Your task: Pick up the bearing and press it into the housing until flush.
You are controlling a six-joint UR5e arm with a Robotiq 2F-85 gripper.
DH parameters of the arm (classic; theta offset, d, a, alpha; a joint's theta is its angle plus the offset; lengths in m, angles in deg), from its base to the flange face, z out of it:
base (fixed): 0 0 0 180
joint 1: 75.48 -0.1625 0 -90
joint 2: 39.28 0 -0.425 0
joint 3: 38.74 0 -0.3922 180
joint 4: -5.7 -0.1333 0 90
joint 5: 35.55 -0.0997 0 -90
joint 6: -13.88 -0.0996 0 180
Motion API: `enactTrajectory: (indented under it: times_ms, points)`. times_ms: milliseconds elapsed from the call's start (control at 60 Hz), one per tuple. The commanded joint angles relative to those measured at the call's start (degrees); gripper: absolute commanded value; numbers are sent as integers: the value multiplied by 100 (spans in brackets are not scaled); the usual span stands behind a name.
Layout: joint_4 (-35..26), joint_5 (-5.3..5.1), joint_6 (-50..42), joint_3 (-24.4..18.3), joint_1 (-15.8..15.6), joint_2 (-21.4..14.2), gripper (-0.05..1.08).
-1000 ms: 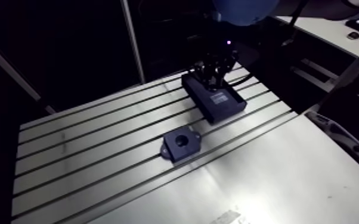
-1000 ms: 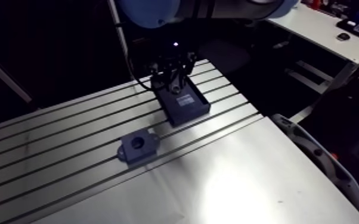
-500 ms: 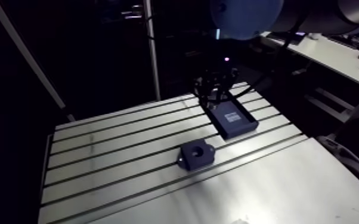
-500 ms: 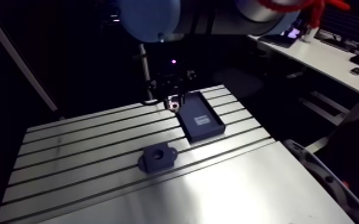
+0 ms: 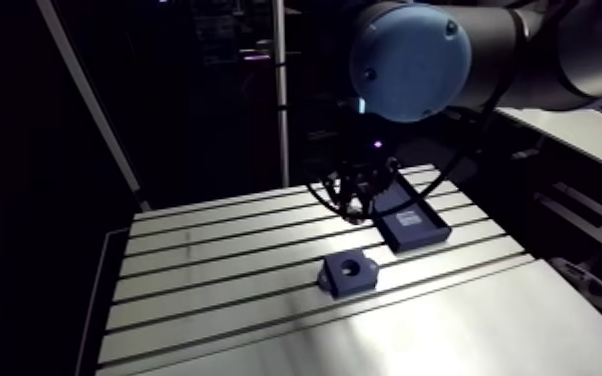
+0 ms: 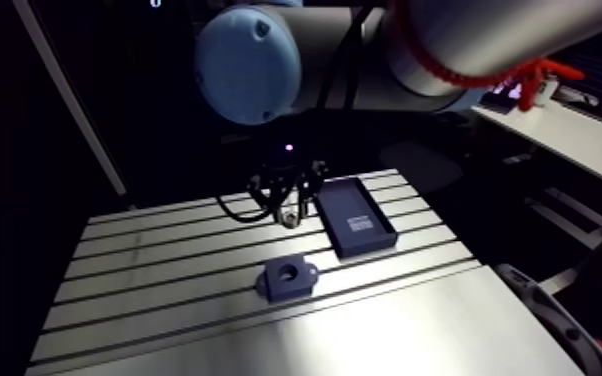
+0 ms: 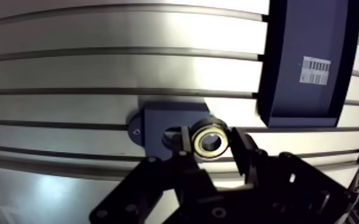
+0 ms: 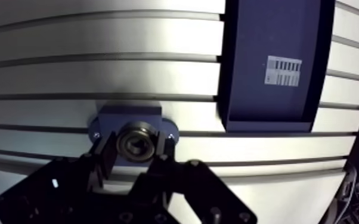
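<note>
Table (image 5: 215, 295) bears one housing (image 5: 349, 272), one tray (image 5: 411, 222); tool (image 7: 212, 146) grips one bearing (image 7: 210, 140).

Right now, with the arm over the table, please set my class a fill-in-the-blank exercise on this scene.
1. The end effector is ____ on the bearing.
2. The bore of the housing is ____.
3. The dark tray holds a white barcode ____.
Missing words: shut; empty; label.
</note>
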Motion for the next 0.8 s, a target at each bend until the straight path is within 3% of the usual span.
enactTrajectory:
  times_ms: [17, 800]
  points:
    - [216, 1, -13, 307, -18, -93, 71]
    - [609, -70, -4, 818, -53, -130, 72]
